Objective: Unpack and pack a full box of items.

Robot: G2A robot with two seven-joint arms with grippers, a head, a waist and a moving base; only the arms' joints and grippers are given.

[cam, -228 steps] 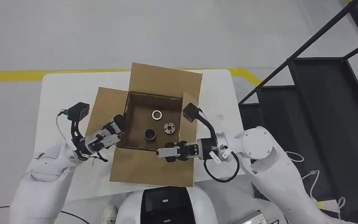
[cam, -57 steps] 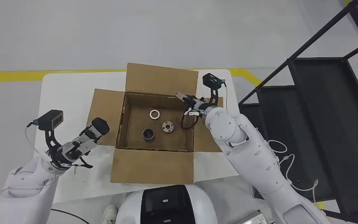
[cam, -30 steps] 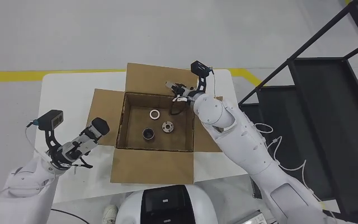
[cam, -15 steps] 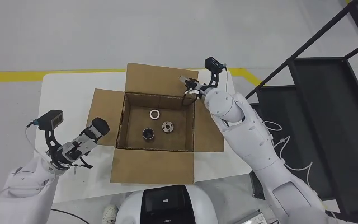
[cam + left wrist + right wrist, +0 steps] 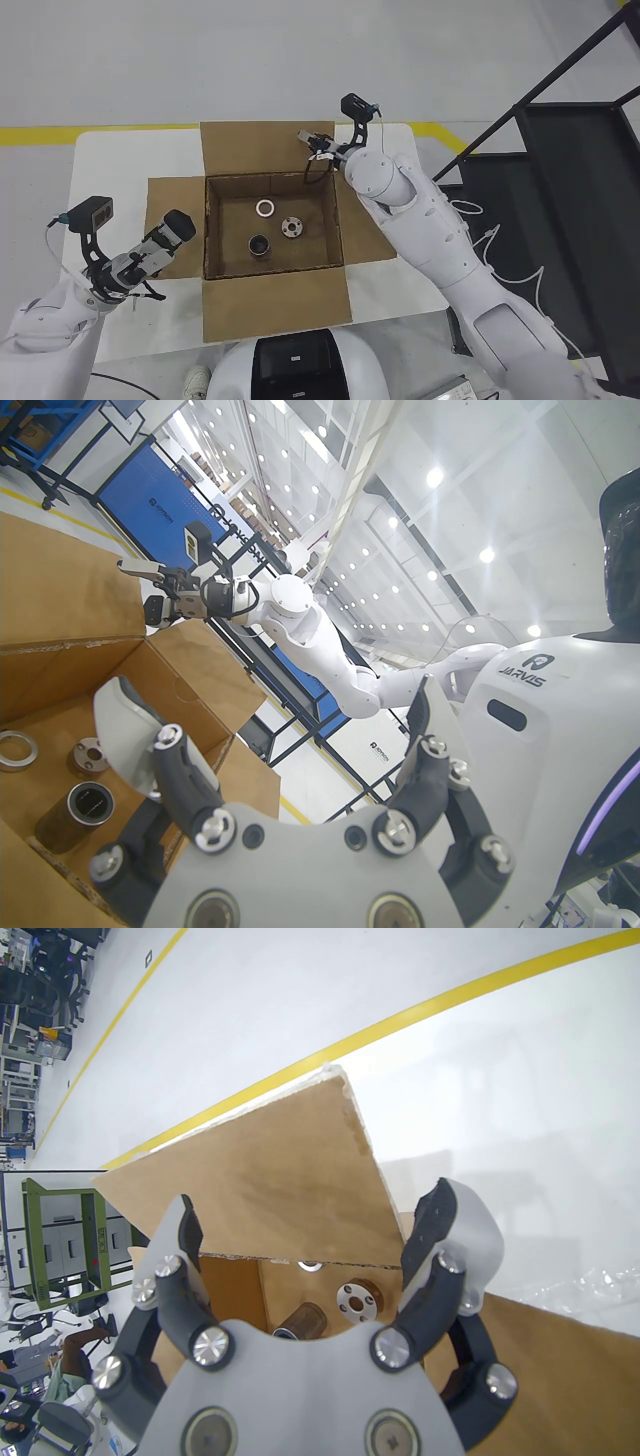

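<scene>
asker: where's the box right now?
me: the cardboard box (image 5: pixel 276 306) sits in the middle of the white table (image 5: pixel 110 170). all 4 flaps are folded outward and its mouth is open upward.

asker: what's inside?
me: 3 metal parts lie on its floor. a silver ring (image 5: pixel 265 208) lies toward the far wall. a flanged disc (image 5: pixel 291 226) with small holes is just beside the ring, more to my right. a dark cylindrical sleeve (image 5: pixel 259 244) stands open end up, nearest my body. as far as i can see, none of the 3 touch.

asker: your right fingers?
me: my right gripper (image 5: pixel 312 1208) hangs over the box's far right corner, at the corner of the far flap (image 5: pixel 255 148). its 2 fingers are spread apart, grasping nothing. the flap's edge lies just past the tips, and i cannot tell whether a tip touches the cardboard.

asker: and the left?
me: my left gripper (image 5: pixel 265 700) is off the box's left side, by the outer edge of the left flap (image 5: pixel 175 195), and it is tilted upward. its fingers are released wide with nothing between them.

asker: anything else around?
me: some crumpled clear plastic (image 5: pixel 595 1285) lies on the table beyond the right flap (image 5: pixel 362 215). a yellow line (image 5: pixel 100 132) runs along the floor past the table. a black metal stair frame (image 5: pixel 560 150) stands to my right.
</scene>
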